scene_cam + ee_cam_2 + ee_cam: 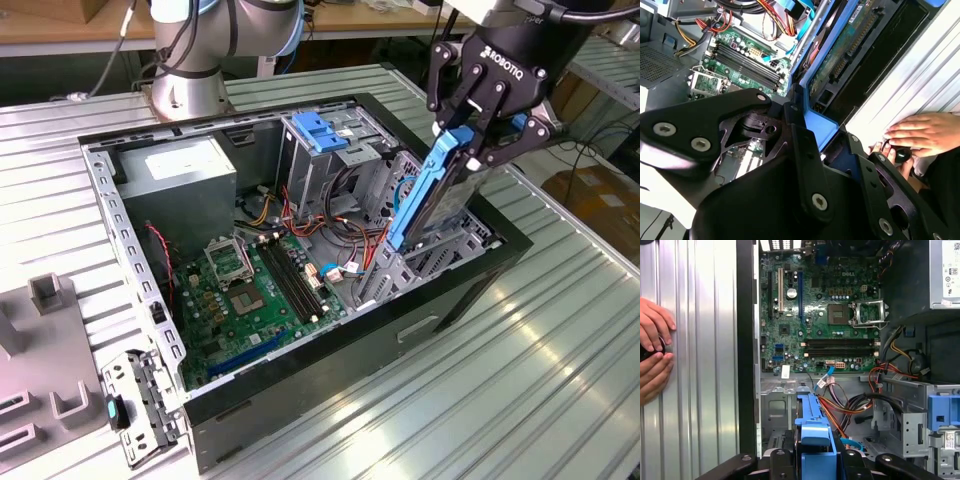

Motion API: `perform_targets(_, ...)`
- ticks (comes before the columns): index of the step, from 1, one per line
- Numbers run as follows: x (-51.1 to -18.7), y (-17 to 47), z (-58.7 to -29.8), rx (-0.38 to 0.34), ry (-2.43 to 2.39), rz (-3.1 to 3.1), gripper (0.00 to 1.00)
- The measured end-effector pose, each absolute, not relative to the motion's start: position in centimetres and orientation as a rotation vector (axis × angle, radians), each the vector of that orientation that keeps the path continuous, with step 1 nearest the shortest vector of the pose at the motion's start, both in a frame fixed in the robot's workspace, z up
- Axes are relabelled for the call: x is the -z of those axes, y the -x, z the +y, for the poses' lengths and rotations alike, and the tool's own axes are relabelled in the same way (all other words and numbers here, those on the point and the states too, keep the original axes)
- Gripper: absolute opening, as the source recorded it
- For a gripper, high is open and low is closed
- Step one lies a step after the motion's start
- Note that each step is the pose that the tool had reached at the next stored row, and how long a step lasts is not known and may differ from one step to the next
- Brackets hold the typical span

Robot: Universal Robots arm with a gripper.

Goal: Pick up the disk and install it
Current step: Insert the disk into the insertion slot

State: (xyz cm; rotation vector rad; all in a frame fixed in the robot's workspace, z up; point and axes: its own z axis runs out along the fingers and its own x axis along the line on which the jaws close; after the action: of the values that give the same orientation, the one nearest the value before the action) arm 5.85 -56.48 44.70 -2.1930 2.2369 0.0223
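Observation:
My gripper [478, 128] is shut on the disk [428, 195], a flat drive with blue plastic side rails. The disk stands on edge, tilted, its lower end reaching into the metal drive cage [405, 270] on the exterior view's right side of the open computer case [350, 355]. In the second wrist view the disk [850, 45] shows its green circuit-board face, with the black fingers [795, 117] clamped on the blue rail. The first wrist view looks down along the blue rail of the disk [812, 432] between the fingers [782, 460].
Inside the case lie the motherboard [250, 290], a grey power-supply box [185, 170], loose cables [350, 210] and a blue bracket [320, 130] on the rear cage. A person's hands [925, 132] hold a small black object beside the case. The arm's base [190, 70] stands behind.

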Motion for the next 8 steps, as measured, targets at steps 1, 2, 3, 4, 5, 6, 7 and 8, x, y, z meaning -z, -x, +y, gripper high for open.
perform_targets(1, -44.65, -5.84, -56.48, -0.022, 2.193, 2.237, 0.37)
perform_targets(2, -44.60, -5.84, -56.47, -0.022, 2.192, 2.238, 0.37)
perform_targets(3, -44.56, -5.85, -56.47, -0.022, 2.192, 2.238, 0.37)
perform_targets(4, -44.51, -5.84, -56.47, -0.022, 2.191, 2.238, 0.37)
perform_targets(5, -44.45, -5.84, -56.47, -0.022, 2.191, 2.239, 0.37)
perform_targets(6, -44.41, -5.84, -56.47, -0.022, 2.191, 2.239, 0.37)
perform_targets(7, -44.35, -5.84, -56.48, -0.022, 2.191, 2.239, 0.37)
perform_targets(8, -44.28, -5.83, -56.63, -0.022, 2.191, 2.239, 0.37)
